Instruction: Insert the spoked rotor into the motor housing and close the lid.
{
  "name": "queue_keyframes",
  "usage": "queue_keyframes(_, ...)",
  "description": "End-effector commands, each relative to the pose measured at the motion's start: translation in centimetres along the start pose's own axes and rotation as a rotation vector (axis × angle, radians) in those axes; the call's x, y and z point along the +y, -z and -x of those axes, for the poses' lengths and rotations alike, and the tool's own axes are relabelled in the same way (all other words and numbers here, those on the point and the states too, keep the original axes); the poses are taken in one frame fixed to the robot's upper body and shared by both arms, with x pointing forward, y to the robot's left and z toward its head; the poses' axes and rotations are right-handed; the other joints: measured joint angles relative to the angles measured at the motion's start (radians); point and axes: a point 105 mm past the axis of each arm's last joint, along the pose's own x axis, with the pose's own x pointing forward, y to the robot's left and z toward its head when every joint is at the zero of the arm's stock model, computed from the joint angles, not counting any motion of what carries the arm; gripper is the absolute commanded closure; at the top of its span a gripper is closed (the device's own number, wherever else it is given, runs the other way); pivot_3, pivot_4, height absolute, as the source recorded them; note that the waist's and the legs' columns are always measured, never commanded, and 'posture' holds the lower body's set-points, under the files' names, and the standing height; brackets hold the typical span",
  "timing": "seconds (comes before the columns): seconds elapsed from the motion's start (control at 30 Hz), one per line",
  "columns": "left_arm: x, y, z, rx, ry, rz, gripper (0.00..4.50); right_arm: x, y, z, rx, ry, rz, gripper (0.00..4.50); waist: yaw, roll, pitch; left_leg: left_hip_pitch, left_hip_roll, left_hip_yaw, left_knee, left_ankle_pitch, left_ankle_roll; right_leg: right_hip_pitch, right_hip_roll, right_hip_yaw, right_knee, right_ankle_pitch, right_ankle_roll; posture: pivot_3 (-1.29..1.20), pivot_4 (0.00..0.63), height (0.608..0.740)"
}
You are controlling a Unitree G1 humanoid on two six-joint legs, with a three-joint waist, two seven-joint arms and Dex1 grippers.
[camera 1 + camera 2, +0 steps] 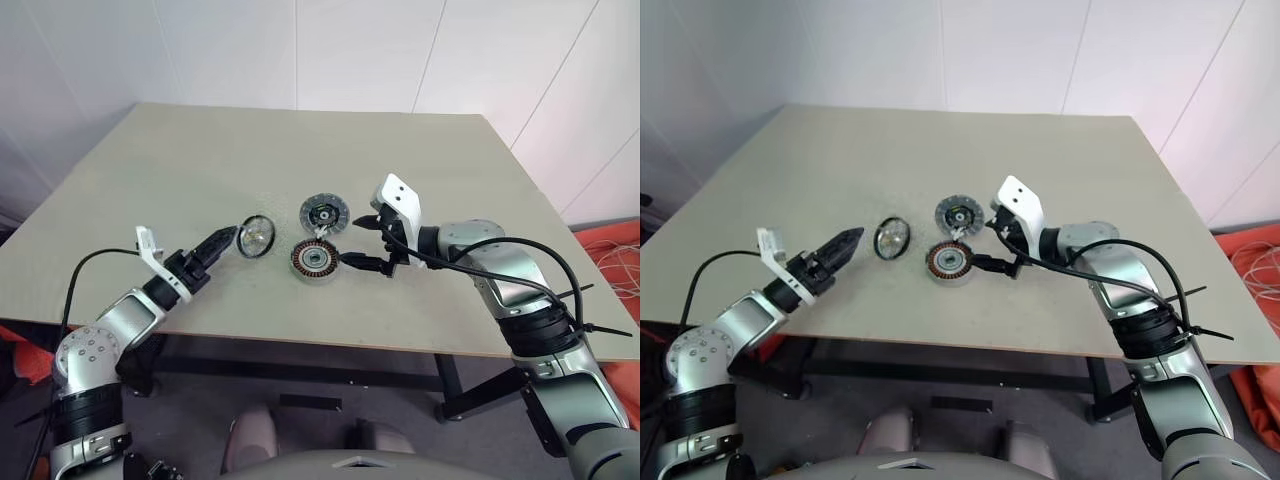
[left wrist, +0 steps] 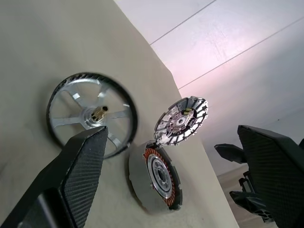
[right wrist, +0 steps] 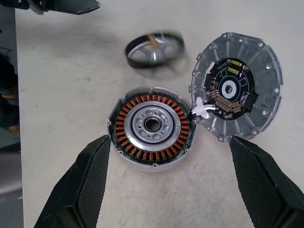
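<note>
The spoked rotor (image 1: 256,236) stands tilted on its dark rim on the table, hub pin showing, just off the tips of my left gripper (image 1: 226,238). That gripper is open, and its fingers (image 2: 76,175) are spread wide with nothing between them. The motor housing (image 1: 314,260) lies flat with its copper windings up. The lid (image 1: 323,213) lies beside it, circuit side up, joined to it by a short white lead (image 3: 202,108). My right gripper (image 1: 357,243) hangs open just right of the housing, its fingers (image 3: 90,180) apart and holding nothing.
The beige table (image 1: 450,160) reaches far back and to both sides of the parts. Its front edge runs close below my arms. Orange material and white cords (image 1: 620,260) lie on the floor beyond the right edge.
</note>
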Motion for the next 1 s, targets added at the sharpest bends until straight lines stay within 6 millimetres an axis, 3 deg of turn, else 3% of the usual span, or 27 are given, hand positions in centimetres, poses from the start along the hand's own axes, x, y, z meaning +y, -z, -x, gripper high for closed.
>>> queue_keyframes(0.03,-0.7,-0.6,0.1,-0.029,0.022,0.024,0.05,0.0,-1.4,0.2,-0.039,-0.008,0.042,0.0,0.001,0.0,0.0,0.0,0.0,0.0,0.0,0.0,0.0,0.0,0.0,0.0,0.0,0.0,0.0,0.0,0.0,0.74)
queue_keyframes(0.27,0.1,-1.1,-1.2,-0.059,-0.01,0.12,0.05,0.0,-1.4,0.1,-0.038,-0.01,0.045,0.0,0.001,0.0,0.0,0.0,0.0,0.0,0.0,0.0,0.0,0.0,0.0,0.0,0.0,0.0,0.0,0.0,0.0,0.74)
queue_keyframes(0.47,3.1,-0.5,-3.9,-0.037,-0.156,0.239,0.05,0.1,-1.5,0.1,-0.043,-0.008,0.048,0.0,0.002,0.0,0.0,0.0,0.0,0.0,0.001,0.0,0.0,0.001,0.0,0.0,0.0,0.0,0.001,0.0,0.0,0.74)
queue_keyframes(0.77,3.5,0.5,-7.2,-0.031,-0.152,0.319,0.05,0.1,-1.7,0.2,-0.05,0.0,0.05,0.0,0.003,0.0,0.0,-0.002,-0.001,-0.001,0.001,0.0,0.0,0.0,0.0,0.0,-0.001,0.001,0.001,0.0,0.0,0.74)
queue_keyframes(1.0,3.7,1.4,-8.4,-0.024,-0.154,0.344,0.05,0.0,-1.8,0.1,-0.053,0.007,0.048,0.0,0.006,0.0,0.0,0.0,-0.002,-0.001,0.001,0.0,0.0,0.002,-0.002,0.0,0.0,0.001,0.001,0.0,0.0,0.74)
